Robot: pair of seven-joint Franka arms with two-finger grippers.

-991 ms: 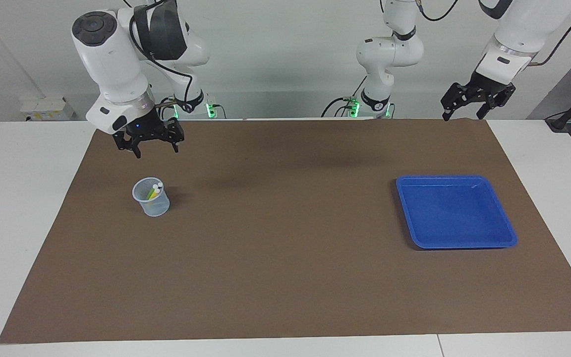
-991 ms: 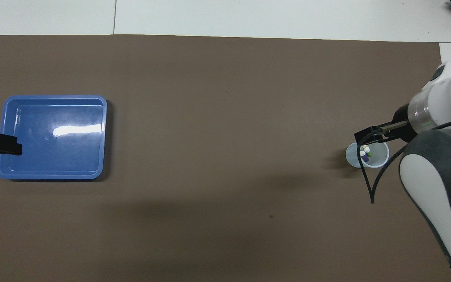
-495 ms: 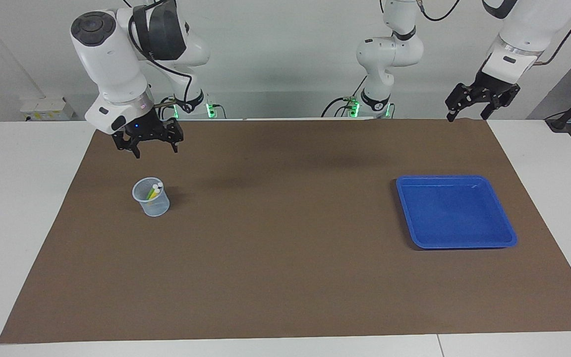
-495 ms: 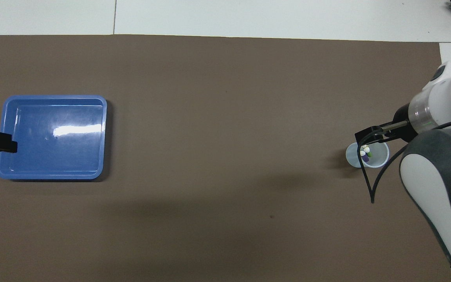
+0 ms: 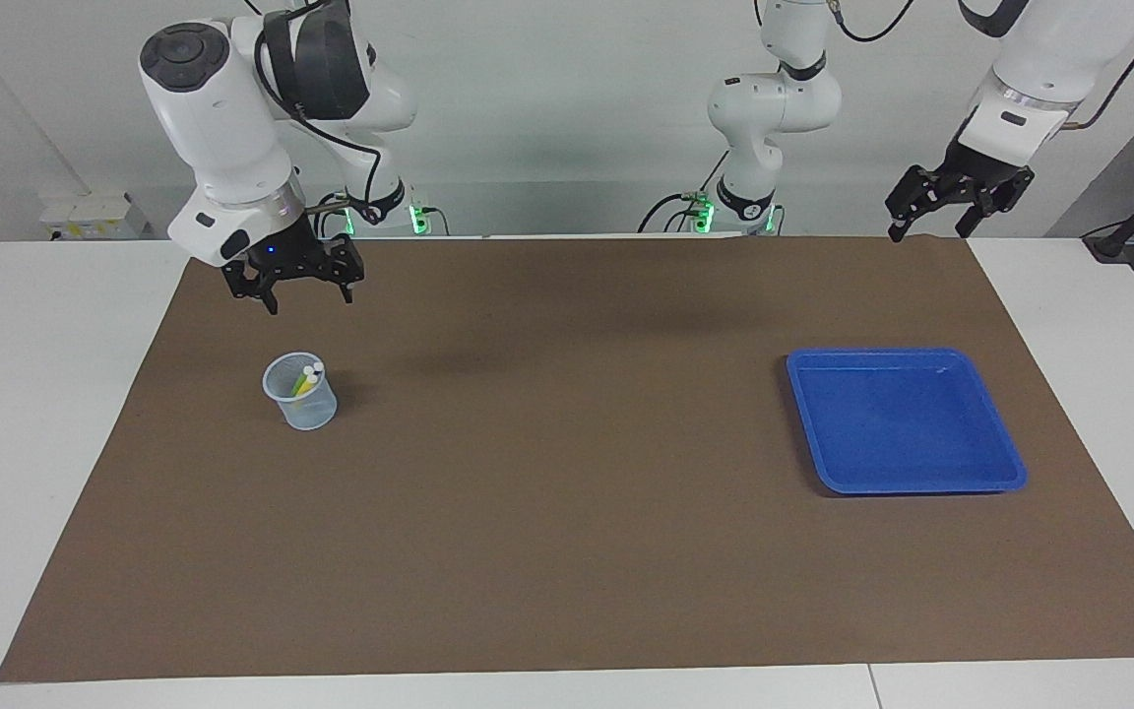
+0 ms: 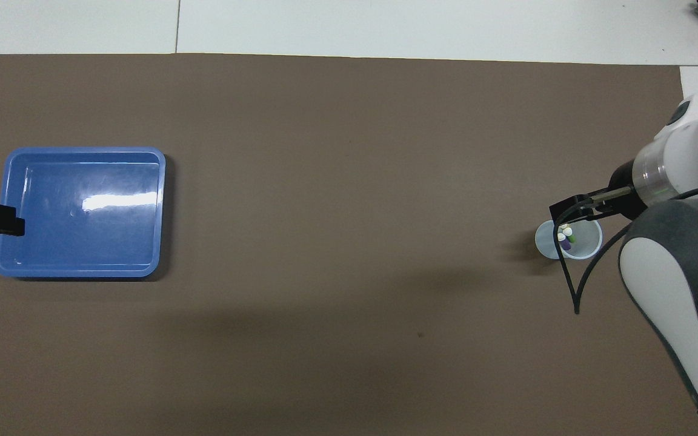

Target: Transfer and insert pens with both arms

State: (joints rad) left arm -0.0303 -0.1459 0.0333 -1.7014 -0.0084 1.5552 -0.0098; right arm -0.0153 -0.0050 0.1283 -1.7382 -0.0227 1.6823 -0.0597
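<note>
All three pens stood in the cup; the tray was empty. Right gripper and left gripper hung with fingers apart, holding nothing; the task appeared complete.

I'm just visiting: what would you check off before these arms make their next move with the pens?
1. Pens all standing in the clear cup: ok; three pale ends show in the overhead view.
2. Blue tray has nothing in it: ok.
3. Right tool open, holding nothing: ok.
4. Left tool open, holding nothing: ok; it waits high over the blue tray.
5. Right tool clear above the cup, not touching: ok.
6. Cup upright on the brown mat: ok.
</note>
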